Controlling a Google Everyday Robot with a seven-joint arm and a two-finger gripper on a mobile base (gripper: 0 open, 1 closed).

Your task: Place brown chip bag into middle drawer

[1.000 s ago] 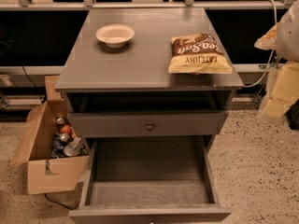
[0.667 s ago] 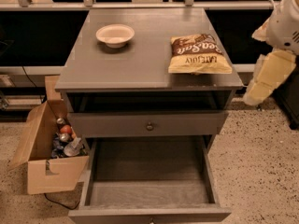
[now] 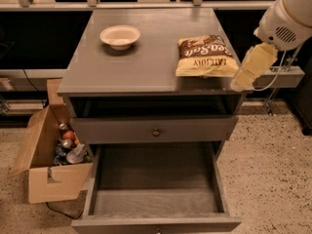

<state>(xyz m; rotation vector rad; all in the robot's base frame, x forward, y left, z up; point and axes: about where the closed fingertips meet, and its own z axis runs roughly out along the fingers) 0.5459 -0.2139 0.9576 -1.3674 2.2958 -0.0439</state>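
The brown chip bag (image 3: 204, 56) lies flat on the right part of the cabinet top (image 3: 122, 67), brown part to the back and pale yellow band to the front. The middle drawer (image 3: 155, 185) is pulled out wide at the bottom of the view, and its grey floor is bare. The upper grey drawer (image 3: 156, 129) with a dark knob is closed above it. My gripper (image 3: 241, 83) hangs from the white arm (image 3: 287, 18) at the cabinet's right edge, just right of the bag and a little in front of it, holding nothing.
A cream round bowl (image 3: 120, 35) stands on the back left of the cabinet top. An open cardboard box (image 3: 48, 155) with cans and bottles sits on the speckled floor to the left of the cabinet. A dark shelf runs behind.
My arm has swung left and forward from the right edge of the view, bringing the gripper close to the bag's right side. The bag, bowl and drawers have not moved.
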